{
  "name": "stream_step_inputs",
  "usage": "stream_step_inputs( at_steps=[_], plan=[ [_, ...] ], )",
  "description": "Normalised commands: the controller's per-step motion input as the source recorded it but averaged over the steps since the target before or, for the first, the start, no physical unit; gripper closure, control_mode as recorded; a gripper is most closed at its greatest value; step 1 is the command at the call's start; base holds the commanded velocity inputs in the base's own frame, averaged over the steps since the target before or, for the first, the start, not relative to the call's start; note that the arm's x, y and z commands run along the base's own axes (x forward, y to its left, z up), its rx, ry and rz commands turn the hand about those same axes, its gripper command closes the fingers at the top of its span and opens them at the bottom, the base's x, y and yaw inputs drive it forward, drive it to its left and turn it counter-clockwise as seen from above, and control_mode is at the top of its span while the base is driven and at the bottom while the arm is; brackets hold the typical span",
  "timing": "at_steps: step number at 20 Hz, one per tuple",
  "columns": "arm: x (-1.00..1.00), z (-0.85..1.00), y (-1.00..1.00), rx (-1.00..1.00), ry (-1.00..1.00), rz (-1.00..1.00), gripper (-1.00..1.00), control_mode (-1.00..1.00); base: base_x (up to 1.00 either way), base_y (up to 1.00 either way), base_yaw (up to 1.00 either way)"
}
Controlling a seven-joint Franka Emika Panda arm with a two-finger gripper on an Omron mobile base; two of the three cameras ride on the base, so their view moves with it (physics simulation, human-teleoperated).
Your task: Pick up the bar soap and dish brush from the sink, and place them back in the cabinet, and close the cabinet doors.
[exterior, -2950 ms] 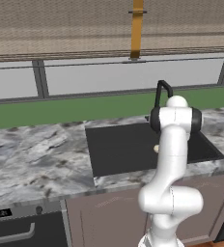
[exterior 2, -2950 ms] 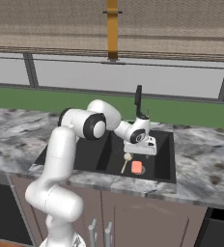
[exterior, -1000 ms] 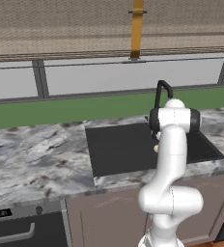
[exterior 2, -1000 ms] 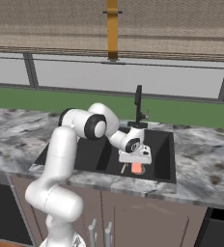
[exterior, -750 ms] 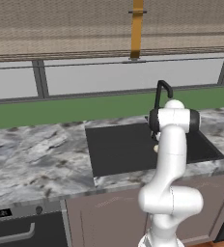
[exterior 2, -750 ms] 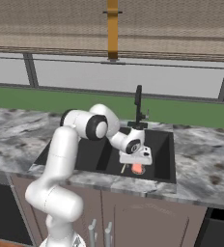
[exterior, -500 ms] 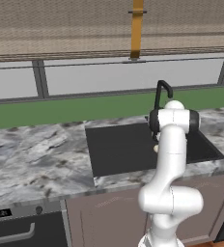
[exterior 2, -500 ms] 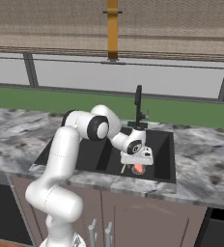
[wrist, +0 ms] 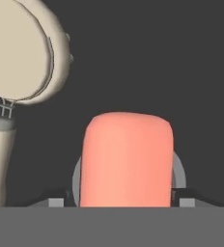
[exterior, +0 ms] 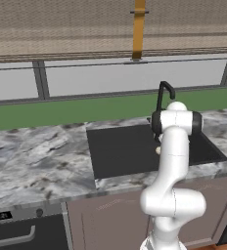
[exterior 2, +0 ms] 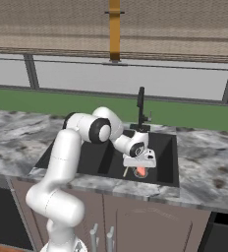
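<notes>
The salmon-pink bar soap [wrist: 128, 159] lies on the dark floor of the sink [exterior 2: 166, 165], near its front right. My gripper [wrist: 127, 201] reaches down over it, with a fingertip on each side of the block and a gap still showing at its left; in the right base view the gripper [exterior 2: 139, 166] covers most of the soap [exterior 2: 141, 172]. The cream dish brush [wrist: 22, 53] lies just beside the soap, its round head up and left in the hand view. Its thin handle [exterior 2: 126, 172] pokes out left of the hand. The cabinet and its doors are out of view.
A black gooseneck faucet [exterior 2: 141, 106] stands behind the sink, close to my forearm. Grey marbled counter [exterior: 37, 156] runs on both sides of the basin [exterior: 120, 151]. Low brown cupboard fronts [exterior 2: 135, 221] sit under the counter. A window wall closes the back.
The hand has come down from above the sink onto the soap, and the jaws are still open around the block. The brush has not moved.
</notes>
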Motion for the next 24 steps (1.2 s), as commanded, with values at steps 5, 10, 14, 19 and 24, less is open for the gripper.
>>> stream_step_inputs(
  at_steps=[5,10,14,19,24],
  plan=[
    [0.01,0.0,0.0,0.0,0.01,0.0,1.0,-1.0,0.0,0.0,0.0],
    [0.0,0.0,0.0,0.0,0.0,0.0,1.0,-1.0,0.0,0.0,0.0],
    [-0.12,0.17,-0.03,0.0,-0.01,0.0,1.0,-1.0,0.0,0.0,0.0],
    [-0.2,0.39,-0.06,0.0,-0.02,0.0,1.0,-1.0,0.0,0.0,0.0],
    [-0.23,0.54,-0.01,0.0,-0.01,0.0,1.0,-1.0,0.0,0.0,0.0]
  ],
)
